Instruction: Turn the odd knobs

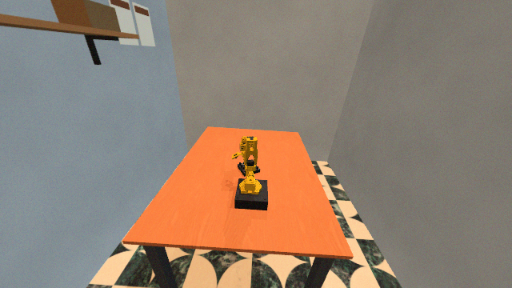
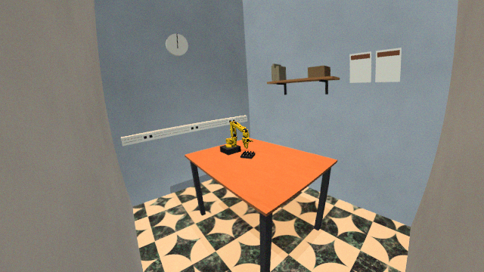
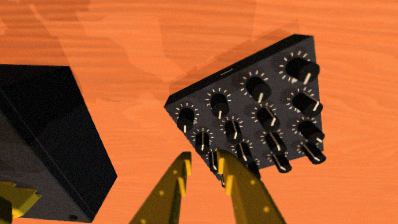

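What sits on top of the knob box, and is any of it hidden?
Rows of black knobs with white pointers stand on the knob box. The gripper, nearly shut on nothing, covers the nearest knobs.

Your claw (image 3: 202, 172) is nearly closed, empty, tips over the knob box (image 3: 250, 115) near edge; black base (image 3: 50, 150) left.

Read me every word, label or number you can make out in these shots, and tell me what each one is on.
No text can be read in any view.
Knob box: only white tick marks around the knobs; no row or column labels show.
Two white wall sheets: brown header bars, no readable writing.
Wall clock: no numerals.
Boxes on the shelf: no print visible.
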